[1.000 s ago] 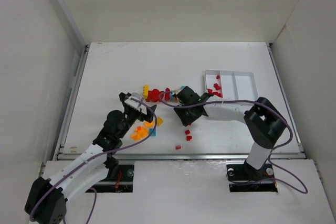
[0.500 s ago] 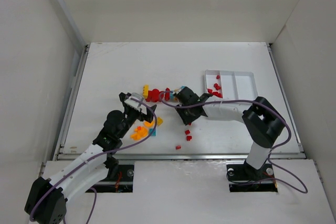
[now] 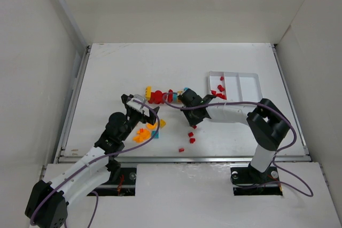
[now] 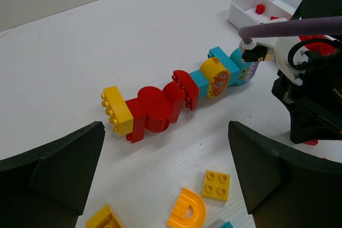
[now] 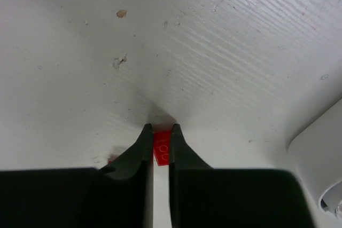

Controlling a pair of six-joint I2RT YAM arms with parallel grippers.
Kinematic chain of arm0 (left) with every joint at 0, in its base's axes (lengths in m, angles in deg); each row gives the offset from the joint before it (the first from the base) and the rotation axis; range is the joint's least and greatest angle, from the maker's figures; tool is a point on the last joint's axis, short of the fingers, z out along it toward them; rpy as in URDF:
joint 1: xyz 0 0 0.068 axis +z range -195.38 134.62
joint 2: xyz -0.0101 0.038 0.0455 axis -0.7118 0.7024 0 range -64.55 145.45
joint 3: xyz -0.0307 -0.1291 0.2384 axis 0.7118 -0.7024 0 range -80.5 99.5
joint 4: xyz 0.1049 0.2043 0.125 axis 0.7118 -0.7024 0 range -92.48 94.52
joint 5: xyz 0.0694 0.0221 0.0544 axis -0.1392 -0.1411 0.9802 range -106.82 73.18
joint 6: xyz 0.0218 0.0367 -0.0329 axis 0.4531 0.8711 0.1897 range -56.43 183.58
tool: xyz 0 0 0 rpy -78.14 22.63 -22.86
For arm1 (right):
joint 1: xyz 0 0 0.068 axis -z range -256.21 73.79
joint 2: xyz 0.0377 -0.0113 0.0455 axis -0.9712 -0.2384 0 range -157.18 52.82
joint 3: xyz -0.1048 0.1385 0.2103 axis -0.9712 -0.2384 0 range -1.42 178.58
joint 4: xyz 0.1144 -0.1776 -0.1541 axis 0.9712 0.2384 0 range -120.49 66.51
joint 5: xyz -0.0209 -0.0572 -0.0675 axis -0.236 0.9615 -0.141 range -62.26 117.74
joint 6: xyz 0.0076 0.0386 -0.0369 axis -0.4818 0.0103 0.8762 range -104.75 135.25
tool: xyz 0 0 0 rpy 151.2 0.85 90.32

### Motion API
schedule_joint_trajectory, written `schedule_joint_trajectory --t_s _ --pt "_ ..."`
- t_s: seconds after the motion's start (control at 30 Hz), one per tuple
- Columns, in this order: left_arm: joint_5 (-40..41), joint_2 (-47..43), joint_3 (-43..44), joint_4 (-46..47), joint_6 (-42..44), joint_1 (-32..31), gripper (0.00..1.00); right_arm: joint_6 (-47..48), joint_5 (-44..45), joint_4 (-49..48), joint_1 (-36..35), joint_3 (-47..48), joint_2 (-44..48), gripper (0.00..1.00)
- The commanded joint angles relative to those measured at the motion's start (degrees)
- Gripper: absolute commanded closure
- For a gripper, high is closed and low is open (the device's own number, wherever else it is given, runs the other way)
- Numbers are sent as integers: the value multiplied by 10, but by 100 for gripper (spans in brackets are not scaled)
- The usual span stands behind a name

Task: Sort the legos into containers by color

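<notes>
Right wrist view: red brick (image 5: pixel 161 151) pinched in the right gripper (image 5: pixel 160 130), tray (image 3: pixel 235 72) near on the right and slightly farther back, its red-stocked left compartment (image 3: pixel 218 82) closest; left gripper (image 3: pixel 140 107) spread wide, out of view.

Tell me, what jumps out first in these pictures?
A colourful row of joined bricks, yellow, red and blue, lies mid-table. Just beside its blue end, the right hand pinches a small red brick close to the table. Farther right, a white tray holds several red bricks in one end compartment only.
</notes>
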Motion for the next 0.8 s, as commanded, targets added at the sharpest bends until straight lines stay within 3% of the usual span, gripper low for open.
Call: schedule_joint_trajectory --t_s 0.0,0.3,0.43,0.6,0.73,0.77 --pt "-8 -10 -1 29 0 -2 0 -9 5 32 -8 11 -6 99" --pt "-8 -10 -1 29 0 -2 0 -107 139 53 29 67 106 100" --pt "-8 -10 -1 29 5 -2 0 -171 246 58 108 67 144 100" --pt "-13 -10 -1 29 5 -2 0 -167 244 39 188 97 108 99" --pt "-13 -10 -1 29 5 -2 0 -131 198 18 229 128 73 72" --pt "-13 -10 -1 29 5 -2 0 -123 198 18 229 137 68 60"
